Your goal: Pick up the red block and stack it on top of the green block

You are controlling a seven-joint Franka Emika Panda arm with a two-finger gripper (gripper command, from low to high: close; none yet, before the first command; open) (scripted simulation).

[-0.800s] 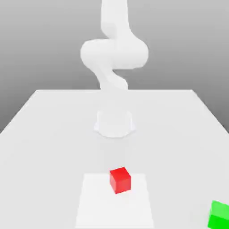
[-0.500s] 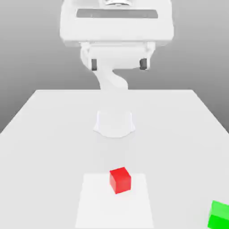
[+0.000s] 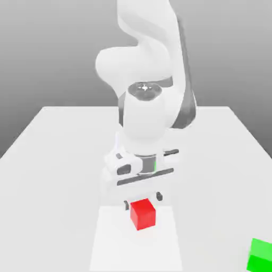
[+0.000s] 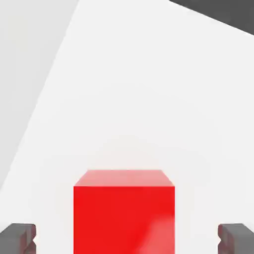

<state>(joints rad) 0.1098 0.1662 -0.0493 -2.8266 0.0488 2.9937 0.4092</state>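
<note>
I am on the first step, closing in on the red block point(image 3: 143, 213) so that I can grasp it; nothing is lifted yet and the stacking is all to come. Going from the exterior view's left to its right: the white table point(image 3: 53, 159) lies bare on the left, then comes a paler square patch point(image 3: 106, 239) with the red block resting on it, and the green block point(image 3: 260, 255) sits well apart at the right edge, near the front corner. My pincer point(image 3: 142, 200) hangs just above and behind the red block, released, its jaws spread wide. In the hand view the two dark fingertips point(image 4: 17, 237) stand either side of the block with clear space between each and its red faces, so I hold nothing. My arm folds down from above, wrist bent so the hand points straight at the table. The next move, I judge, calls for a short straight descent until the fingertips flank the block's sides, then a squeeze, keeping centred so I do not nudge it aside.
</note>
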